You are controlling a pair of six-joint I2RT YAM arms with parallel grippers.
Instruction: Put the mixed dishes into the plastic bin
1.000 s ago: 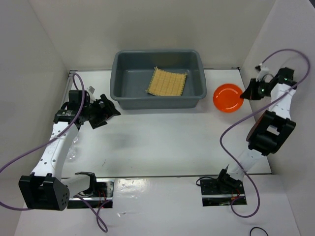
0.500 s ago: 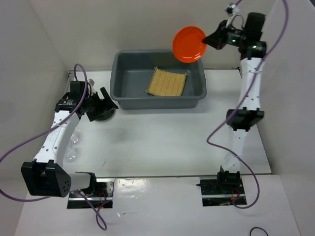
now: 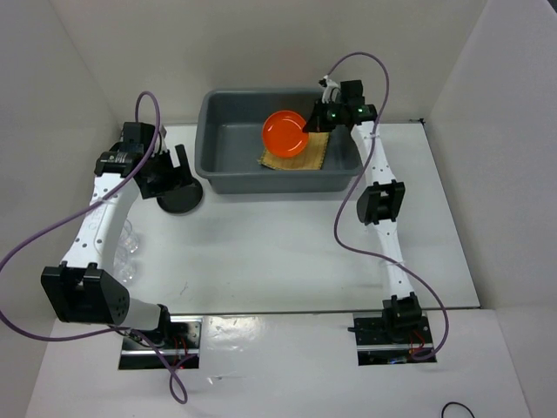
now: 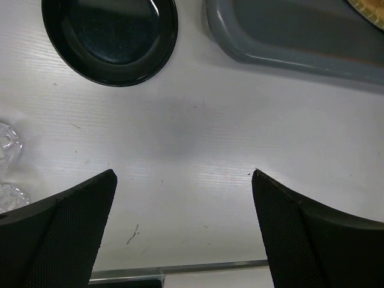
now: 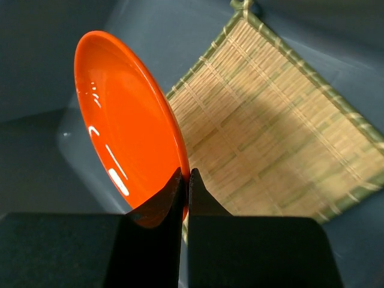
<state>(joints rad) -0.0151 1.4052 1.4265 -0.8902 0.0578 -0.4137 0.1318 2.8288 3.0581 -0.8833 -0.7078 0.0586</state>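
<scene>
The grey-blue plastic bin stands at the back middle with the tan woven mat lying inside. My right gripper is shut on the rim of the orange plate and holds it tilted inside the bin, above the mat; the plate fills the left of the right wrist view. The black plate lies on the table left of the bin. My left gripper is open and empty well above it; the plate shows at the top of its wrist view. Clear glasses stand at the left edge.
White walls close in the table on the left, back and right. The bin's front rim runs across the top right of the left wrist view. A metal rail runs along the table's near edge.
My right arm has swung the orange plate from the table's right side, up over the bin's back corner, then down into the bin. My left gripper has moved slightly back over the black plate.
</scene>
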